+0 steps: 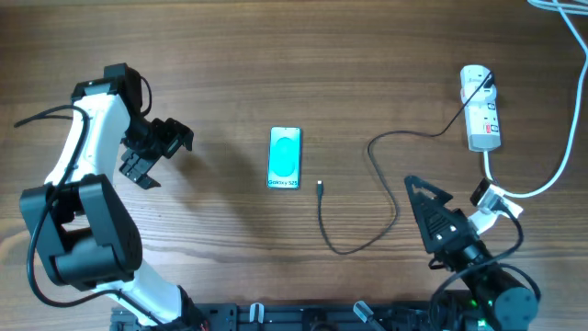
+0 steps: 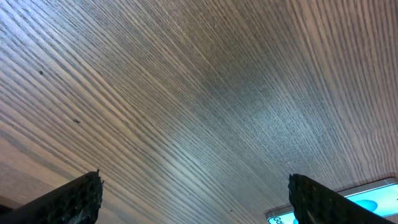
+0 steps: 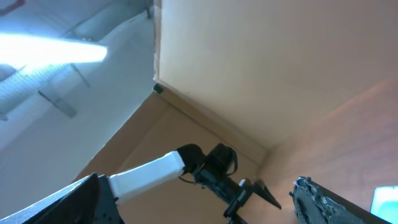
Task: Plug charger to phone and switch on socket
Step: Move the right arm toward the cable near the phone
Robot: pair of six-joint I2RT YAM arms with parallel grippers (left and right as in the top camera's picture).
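Observation:
The phone (image 1: pixel 285 158) lies flat mid-table with its teal screen up and its lettering toward the front. Its corner shows at the bottom right of the left wrist view (image 2: pixel 373 205) and at the right edge of the right wrist view (image 3: pixel 387 202). The charger cable (image 1: pixel 393 198) runs from the white socket (image 1: pixel 480 119) at the back right. It loops to its plug tip (image 1: pixel 320 187), just right of the phone's front end. My left gripper (image 1: pixel 170 158) (image 2: pixel 193 205) is open and empty, left of the phone. My right gripper (image 1: pixel 427 190) (image 3: pixel 205 205) is open and empty, beside the cable loop.
A thick white cord (image 1: pixel 554 179) runs from the socket along the right side and off the back right corner. The right wrist view looks across the table at the left arm (image 3: pixel 155 174). The phone and cable lie between the grippers.

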